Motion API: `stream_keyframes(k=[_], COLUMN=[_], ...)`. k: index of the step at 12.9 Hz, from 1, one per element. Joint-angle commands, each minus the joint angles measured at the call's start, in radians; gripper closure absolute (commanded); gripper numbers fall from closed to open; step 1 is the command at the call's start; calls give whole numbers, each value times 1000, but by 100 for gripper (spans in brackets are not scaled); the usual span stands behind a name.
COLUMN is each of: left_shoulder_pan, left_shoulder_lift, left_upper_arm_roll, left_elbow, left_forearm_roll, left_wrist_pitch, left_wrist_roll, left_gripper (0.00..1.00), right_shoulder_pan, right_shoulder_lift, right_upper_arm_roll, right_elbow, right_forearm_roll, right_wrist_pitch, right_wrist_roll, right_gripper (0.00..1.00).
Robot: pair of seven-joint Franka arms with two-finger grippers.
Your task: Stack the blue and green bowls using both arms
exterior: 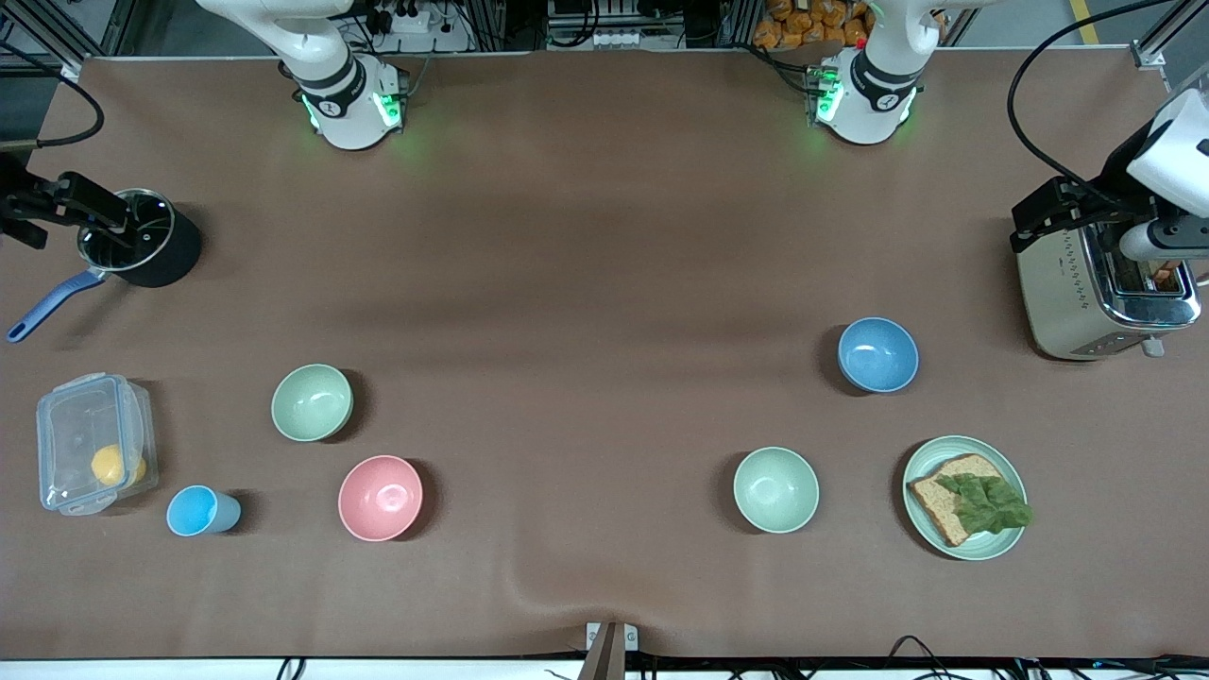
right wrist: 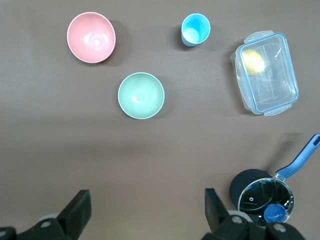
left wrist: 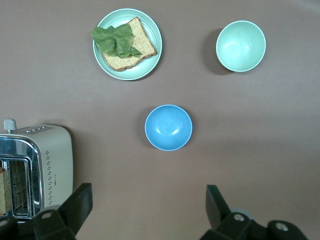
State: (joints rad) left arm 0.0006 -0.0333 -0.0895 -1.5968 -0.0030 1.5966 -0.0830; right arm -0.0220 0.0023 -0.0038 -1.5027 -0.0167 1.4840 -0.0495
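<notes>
The blue bowl (exterior: 877, 354) is sitting toward the left arm's end, beside the toaster (exterior: 1105, 288); the green bowl (exterior: 312, 402) is lying toward the right arm's end, beside the pink bowl (exterior: 380, 498).

The brown table (exterior: 586, 236) carries everything directly on its cloth. At the right arm's end, near the edge, stand a black pot (exterior: 142, 241) with a blue handle, a clear lidded container (exterior: 93, 442) holding something yellow, perhaps fruit, and a small light-blue cup (exterior: 200, 511). Close by sit the green bowl (exterior: 312, 402) and a pink bowl (exterior: 380, 498). Toward the left arm's end are the blue bowl (exterior: 877, 354), a paler mint bowl (exterior: 775, 489), a plate (exterior: 1001, 546) with bread and lettuce, and a toaster (exterior: 1096, 288) at the edge.
</notes>
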Motion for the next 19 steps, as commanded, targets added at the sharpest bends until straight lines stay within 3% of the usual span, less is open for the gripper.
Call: stream_keyframes(k=[1,5,8,10,12,14,19], left_shoulder_pan=[-5,13,47,70,82,82,75], left_shoulder_lift=[-13,27,140,197,200,245,387], left_upper_arm_roll=[10,13,17,17,11,11,7], left_elbow=[8,8,-11,-87,-263,-401,-439], left_forearm_roll=[-5,9,11,12,12,15,67], left_wrist_pitch=[-27,-29,-15,82,329,544,683], left_wrist_roll=[22,23,25,25,26,25,2], left_gripper=[0,0,0,0,0,0,0], right_shoulder_pan=[5,4,4,4,1,-13,-39], right_shoulder_lift=[-4,-7,-1,27,124,246,536], right_upper_arm_roll=[1,2,-1,-1,1,-2,-2], right_elbow=[6,7,6,-1,-2,-2,2], right_forearm_roll=[-8,-8,-6,-5,-3,81,158], right_wrist_pitch=[-5,-11,-11,-10,4,59,312], right_wrist_roll=[2,2,2,0,-9,-13,-134], right_gripper=[0,0,0,0,0,0,0])
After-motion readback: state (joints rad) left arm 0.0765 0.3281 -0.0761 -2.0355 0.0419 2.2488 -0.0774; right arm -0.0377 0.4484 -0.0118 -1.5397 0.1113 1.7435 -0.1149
